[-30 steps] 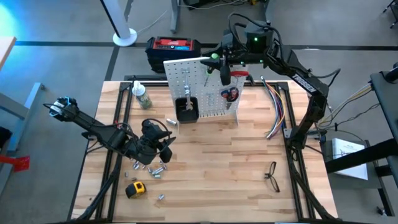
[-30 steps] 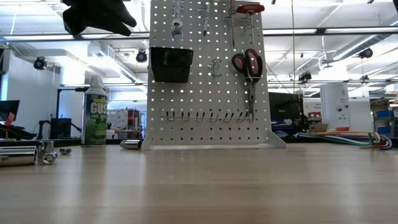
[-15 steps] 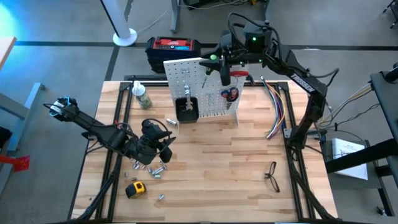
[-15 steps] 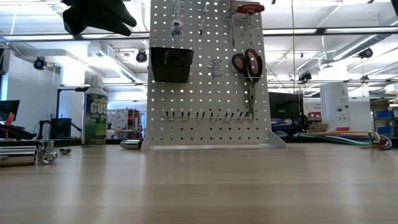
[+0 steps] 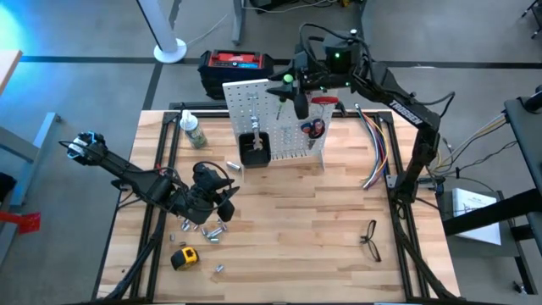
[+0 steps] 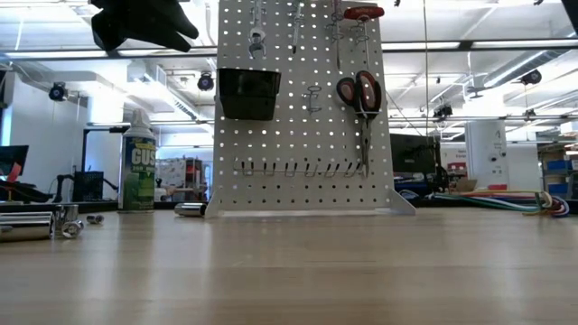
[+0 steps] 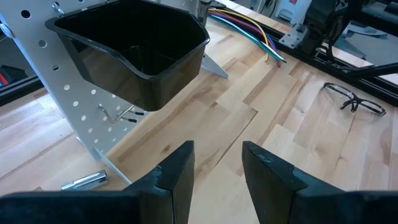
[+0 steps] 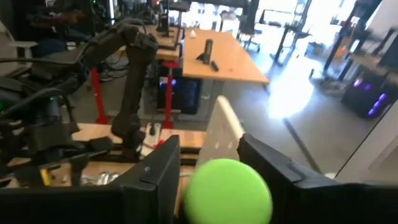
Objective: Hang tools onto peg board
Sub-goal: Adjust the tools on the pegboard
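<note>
The white peg board (image 5: 275, 119) stands upright at the table's far middle, a black bin (image 6: 248, 93) on its front. Red-handled scissors (image 6: 359, 95) and a silver wrench (image 6: 256, 27) hang on it. My right gripper (image 5: 294, 89) is at the board's top edge, part open around a green-handled screwdriver (image 5: 289, 79); its thin shaft (image 6: 295, 23) hangs down the board's front. My left gripper (image 7: 217, 168) hovers open over the table in front of the bin, with nothing between its fingers. Black-framed glasses (image 5: 369, 240) and a yellow tape measure (image 5: 184, 257) lie on the table. My right gripper has the screwdriver's round green handle end (image 8: 229, 190) between its two fingers (image 8: 155, 174), and the handle fills the gap between them. The fingers come in nearly level from the far right, over the board's top. The shaft hangs down against the board, clear of the table.
Silver sockets (image 5: 207, 230) lie scattered near my left gripper. A green-labelled bottle (image 6: 139, 167) stands left of the board and a red-and-black box (image 5: 237, 63) sits behind it. Coloured cables (image 5: 377, 144) run along the right edge. The near middle is bare wood.
My right gripper has edged a little toward the table's left edge along the top of the peg board, taking the green handle with it.
</note>
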Robot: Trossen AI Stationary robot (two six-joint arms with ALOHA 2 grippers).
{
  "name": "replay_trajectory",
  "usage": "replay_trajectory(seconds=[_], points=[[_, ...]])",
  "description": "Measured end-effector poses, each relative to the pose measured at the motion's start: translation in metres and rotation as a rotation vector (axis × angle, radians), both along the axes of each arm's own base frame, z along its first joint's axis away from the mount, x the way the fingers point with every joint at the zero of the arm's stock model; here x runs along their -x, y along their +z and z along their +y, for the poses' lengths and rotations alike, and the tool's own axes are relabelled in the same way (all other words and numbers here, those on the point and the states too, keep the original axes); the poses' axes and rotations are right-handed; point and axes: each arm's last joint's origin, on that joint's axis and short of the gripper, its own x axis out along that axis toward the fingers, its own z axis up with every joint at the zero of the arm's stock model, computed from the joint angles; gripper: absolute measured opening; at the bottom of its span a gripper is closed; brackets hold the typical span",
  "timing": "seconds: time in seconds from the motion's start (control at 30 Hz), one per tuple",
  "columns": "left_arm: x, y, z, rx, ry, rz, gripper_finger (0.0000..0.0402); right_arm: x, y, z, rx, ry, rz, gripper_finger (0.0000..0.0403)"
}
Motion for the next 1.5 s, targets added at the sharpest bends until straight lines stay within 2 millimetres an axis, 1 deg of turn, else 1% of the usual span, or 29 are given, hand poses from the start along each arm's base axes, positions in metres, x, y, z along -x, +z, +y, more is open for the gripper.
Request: replay_trajectory(seconds=[0.2,0.43,0.53,0.63,0.73,0.83,0.9,0.97,1.07,1.17,1.27,1.33,1.4,1.5], points=[[0.000,0.000,0.000,-0.001,0.000,0.001,0.0125,0.000,0.007,-0.001,0.111,0.012,-0.060,0.0187],[0.001,-0.007,0.001,-0.002,0.005,0.015,0.0125,0.000,0.008,-0.001,0.119,0.012,-0.071,0.0213],[0.002,-0.008,0.001,0.001,0.008,0.016,0.0125,0.003,0.012,0.001,0.116,0.010,-0.080,0.0219],[0.002,-0.008,0.000,0.013,-0.003,0.021,0.0125,0.014,0.022,0.005,0.129,0.008,-0.110,0.0222],[0.002,-0.009,0.000,0.014,-0.004,0.022,0.0125,0.032,0.039,0.013,0.140,-0.008,-0.159,0.0220],[0.002,-0.008,0.000,0.006,-0.001,0.020,0.0125,0.055,0.054,0.020,0.136,-0.109,-0.191,0.0211],[0.001,-0.004,0.001,-0.020,0.011,0.007,0.0125,0.068,0.057,0.024,0.127,-0.164,-0.164,0.0204],[0.000,0.007,0.000,-0.062,0.024,-0.019,0.0125,0.080,0.057,0.027,0.119,-0.206,-0.119,0.0196],[-0.003,0.031,0.000,-0.128,0.027,-0.058,0.0125,0.099,0.058,0.036,0.088,-0.219,-0.067,0.0184],[-0.005,0.064,0.000,-0.197,-0.003,-0.090,0.0123,0.122,0.062,0.046,0.072,-0.219,-0.045,0.0170],[-0.005,0.099,0.007,-0.275,0.023,-0.122,0.0116,0.141,0.061,0.054,0.096,-0.209,0.010,0.0151],[-0.004,0.121,0.017,-0.325,0.064,-0.136,0.0115,0.151,0.058,0.059,0.096,-0.205,0.044,0.0136],[-0.004,0.143,0.031,-0.359,0.106,-0.146,0.0114,0.161,0.058,0.063,0.086,-0.206,0.050,0.0119],[-0.002,0.172,0.059,-0.373,0.148,-0.169,0.0114,0.178,0.058,0.071,0.073,-0.205,0.041,0.0090]])
